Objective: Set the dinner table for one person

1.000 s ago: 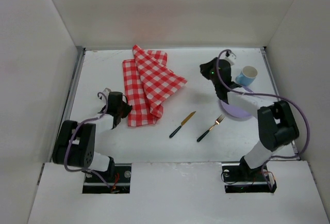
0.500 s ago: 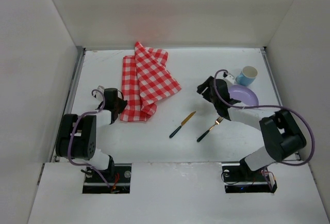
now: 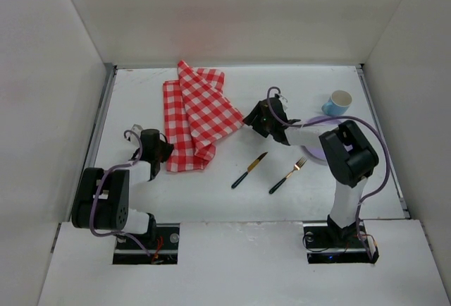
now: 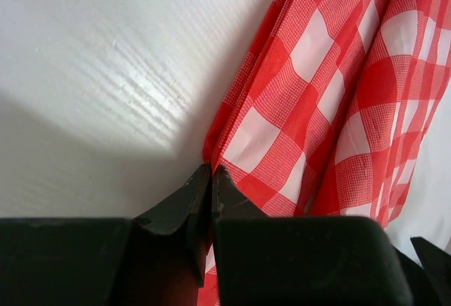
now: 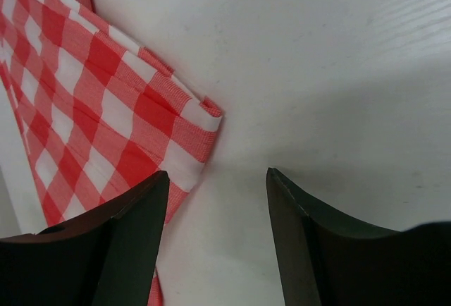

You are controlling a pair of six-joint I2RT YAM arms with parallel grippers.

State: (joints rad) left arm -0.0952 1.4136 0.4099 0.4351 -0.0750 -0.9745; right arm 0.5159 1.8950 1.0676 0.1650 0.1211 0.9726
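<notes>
The dinner table (image 3: 211, 193) is the wide white surface. On it lies a folded red-and-white checked cloth (image 3: 194, 112). My left gripper (image 3: 162, 151) is at the cloth's near-left edge. In the left wrist view its jaws (image 4: 211, 169) are shut on the cloth (image 4: 317, 94), with fabric pinched between them. My right gripper (image 3: 251, 117) sits low at the cloth's right corner. In the right wrist view it stands open (image 5: 218, 176), the cloth corner (image 5: 190, 119) just ahead of its left finger and bare table between the fingers.
A black-handled knife (image 3: 249, 170) and a fork (image 3: 285, 176) lie in front of the cloth. A lavender plate (image 3: 310, 154) is mostly hidden under the right arm. A blue cup (image 3: 339, 101) stands at the far right. White walls enclose the table.
My right gripper swung left from beside the cup and plate to the cloth's right corner and opened. The cloth shifted a little leftward with my left gripper, which stayed shut.
</notes>
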